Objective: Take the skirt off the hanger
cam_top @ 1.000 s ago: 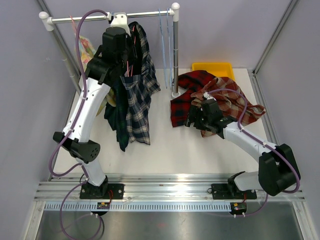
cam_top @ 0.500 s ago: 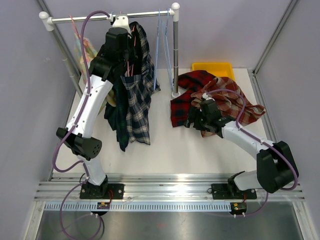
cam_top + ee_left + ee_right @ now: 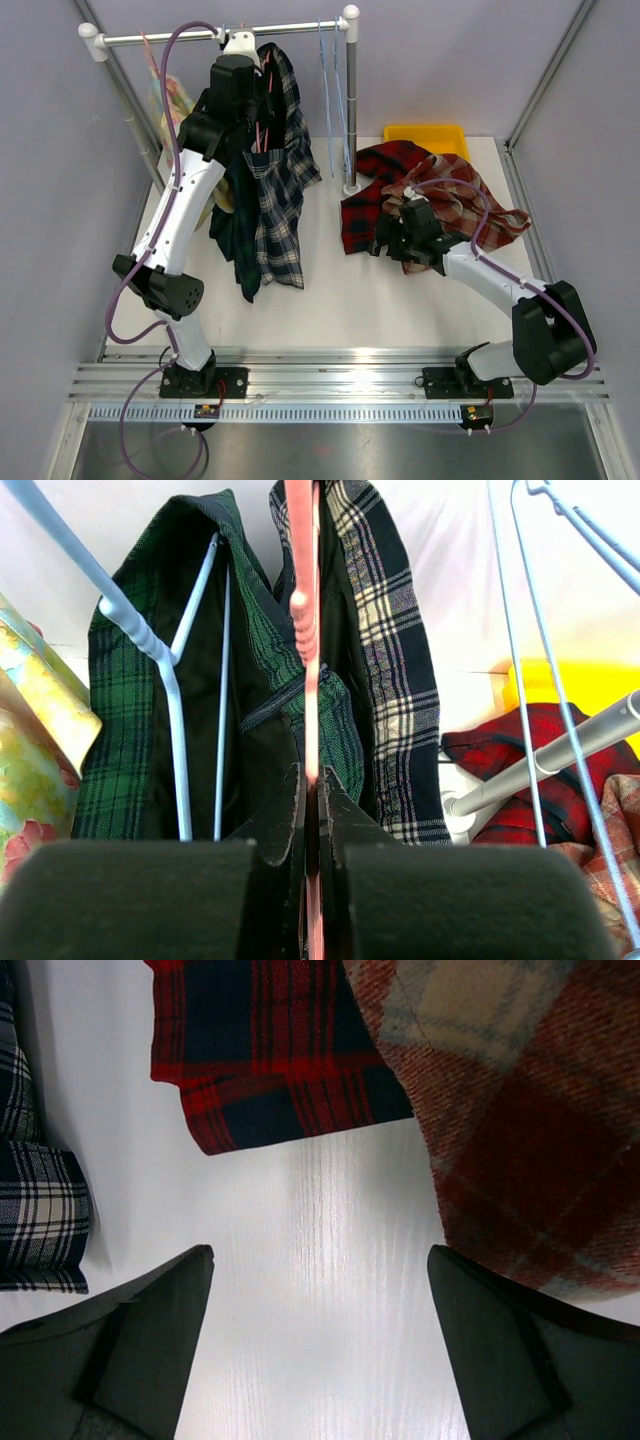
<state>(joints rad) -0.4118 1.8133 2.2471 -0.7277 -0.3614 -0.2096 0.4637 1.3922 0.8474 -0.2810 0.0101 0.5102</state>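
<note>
Hanger (image 3: pixel 303 610) with plaid skirt (image 3: pixel 385 650) sits clamped in left claw (image 3: pixel 311 810); right claw (image 3: pixel 318 1255) gapes wide.

- The top view is bright and evenly lit from overhead. The white bench (image 3: pixel 340 300) shows only soft, short shadows under the hanging plaid skirt (image 3: pixel 268 215) and the arms.
- The metal rail (image 3: pixel 340 372) at the near edge has a bright sheen.
- In the left wrist view, the left tool (image 3: pixel 310 785) is a dark, blurred mass. The pink hanger (image 3: pixel 303 600) blurs near the lens, and the pale background is washed out.
- In the right wrist view, a pale glare streak runs down the bench. The red plaid cloth (image 3: pixel 270 1050) is sharp, while the right tool (image 3: pixel 318 1260) is shaded.
</note>
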